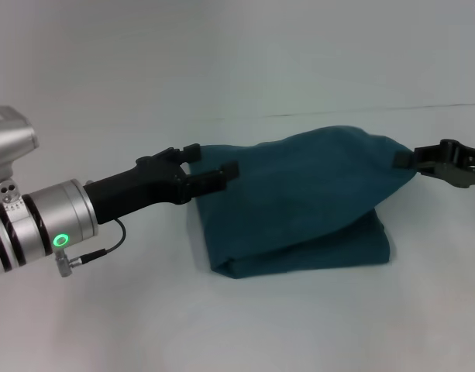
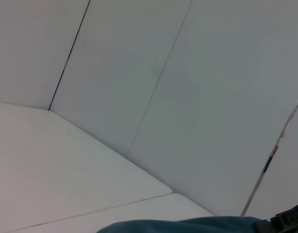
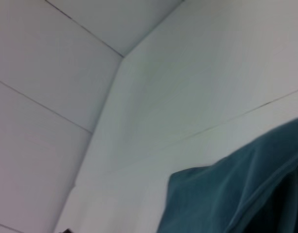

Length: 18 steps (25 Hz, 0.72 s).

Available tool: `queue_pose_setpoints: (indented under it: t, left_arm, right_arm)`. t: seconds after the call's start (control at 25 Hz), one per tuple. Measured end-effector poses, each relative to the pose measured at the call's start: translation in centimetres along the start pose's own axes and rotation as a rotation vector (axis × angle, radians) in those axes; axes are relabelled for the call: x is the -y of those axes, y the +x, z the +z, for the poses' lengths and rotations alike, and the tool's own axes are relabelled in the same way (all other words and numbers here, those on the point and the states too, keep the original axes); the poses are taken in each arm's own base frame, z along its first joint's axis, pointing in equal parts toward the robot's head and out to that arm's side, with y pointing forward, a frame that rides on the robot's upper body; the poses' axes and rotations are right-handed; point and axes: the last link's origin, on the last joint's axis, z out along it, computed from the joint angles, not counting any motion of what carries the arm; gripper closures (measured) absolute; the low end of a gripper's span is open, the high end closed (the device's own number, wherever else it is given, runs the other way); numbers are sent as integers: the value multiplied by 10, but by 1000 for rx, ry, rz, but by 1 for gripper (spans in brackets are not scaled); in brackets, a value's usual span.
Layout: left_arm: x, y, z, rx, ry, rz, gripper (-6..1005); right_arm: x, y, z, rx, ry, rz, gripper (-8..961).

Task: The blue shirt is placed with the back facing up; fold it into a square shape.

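The blue shirt [image 1: 299,205] lies folded on the white table [image 1: 237,325], its upper layer lifted by the right gripper alone. The left gripper [image 1: 210,167] has its jaws apart at the shirt's left edge. The right gripper [image 1: 407,160] pinches the raised right corner.

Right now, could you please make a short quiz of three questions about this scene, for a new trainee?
1. True or false: the blue shirt lies completely flat on the table.
2. Which gripper is at the shirt's right end? A) left gripper B) right gripper
3. Fill in: in the head view, the upper layer of the shirt is ___ above the lower layer.

Key:
1. False: its upper layer is raised by the right gripper.
2. B.
3. Lifted.
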Motion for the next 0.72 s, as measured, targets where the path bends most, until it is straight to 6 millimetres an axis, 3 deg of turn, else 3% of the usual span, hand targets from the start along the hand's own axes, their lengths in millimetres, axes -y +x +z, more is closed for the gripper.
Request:
queue_pose_setpoints:
  t: [0.24,0.72]
  left_arm:
    - [-1,3,3,-2,-6,-12,39]
    - [-2,3,4,-10,-7,-24,40]
  right_arm:
    - [-6,-4,-11,7,-37,-20,921]
    - [-30,-23,-10,-17,-78,-115,920]
